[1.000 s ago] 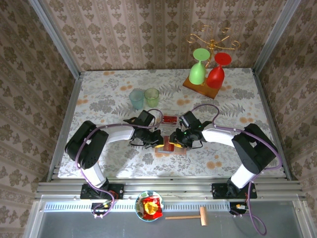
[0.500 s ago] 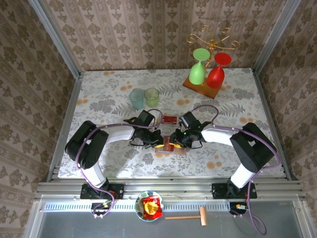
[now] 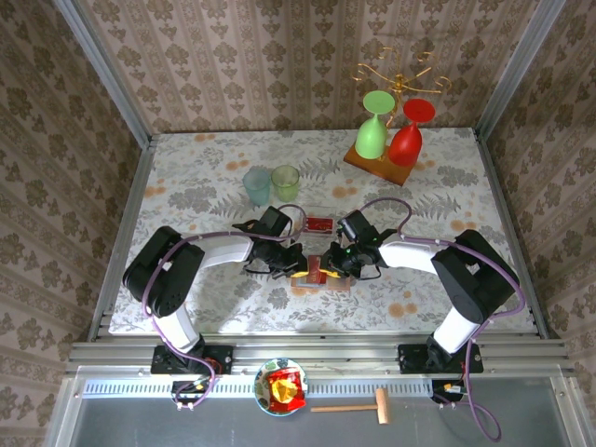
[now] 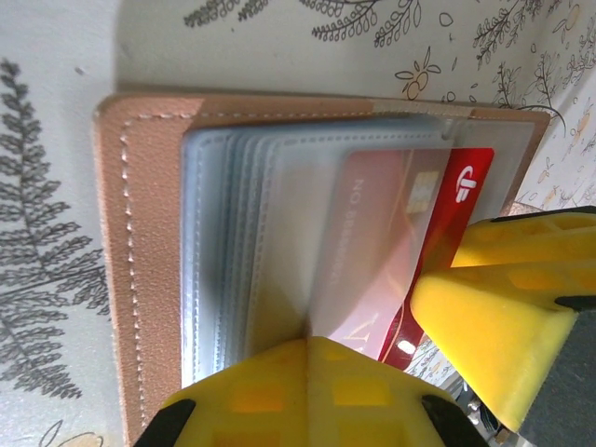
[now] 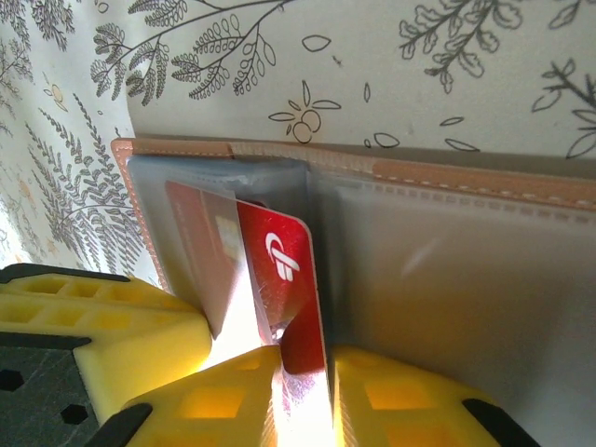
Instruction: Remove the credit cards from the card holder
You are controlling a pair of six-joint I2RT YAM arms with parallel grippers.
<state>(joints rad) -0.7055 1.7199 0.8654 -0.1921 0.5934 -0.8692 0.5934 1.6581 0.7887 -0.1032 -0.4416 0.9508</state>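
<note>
The card holder lies open on the table between the two arms, tan leather outside and grey-blue clear pockets inside. My left gripper is shut on a clear pocket leaf at the wallet's edge. A red credit card with a white logo sticks partly out of a pocket. My right gripper is part open around the card's free end, close beside the left one. The same card shows past the pocket's edge, with a right finger next to it.
Another red card lies just behind the wallet. Two pale cups stand behind the left arm. A wooden board with goblets sits at the back right. A bowl with a snack packet and a small mallet lie below the table's edge.
</note>
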